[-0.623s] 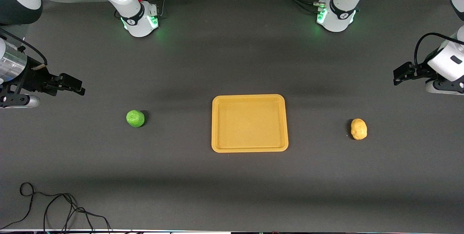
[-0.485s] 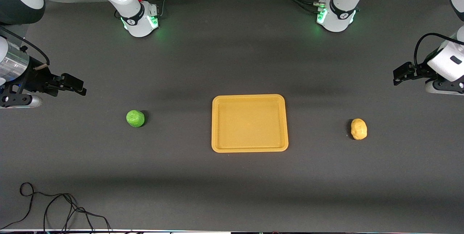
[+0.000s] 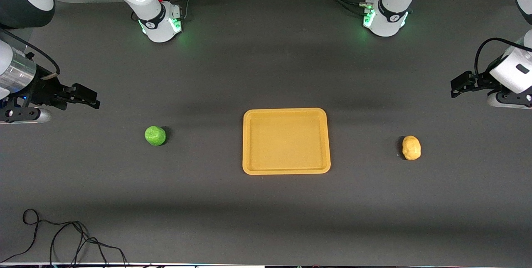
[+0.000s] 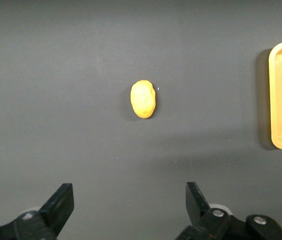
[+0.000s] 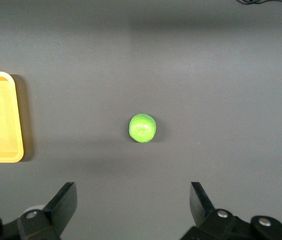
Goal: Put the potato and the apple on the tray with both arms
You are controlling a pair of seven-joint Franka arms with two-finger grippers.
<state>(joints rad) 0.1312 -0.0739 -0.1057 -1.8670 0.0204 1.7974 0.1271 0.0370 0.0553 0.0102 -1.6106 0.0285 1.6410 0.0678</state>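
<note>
Potato (image 3: pixel 411 148), apple (image 3: pixel 155 135): loose on desk (image 3: pixel 266 218), tray (image 3: pixel 286 170) between them.
Likely light, firm, roll-prone; grasp across middles. Left hand (image 4: pixel 130 207) and right hand (image 5: pixel 133 206) hang open above.

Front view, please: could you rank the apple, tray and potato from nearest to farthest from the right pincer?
From the right pincer, open above the right arm's end:
1. Apple, nearest, on that end of the table.
2. Tray, mid-table.
3. Potato, toward the left arm's end.
</note>
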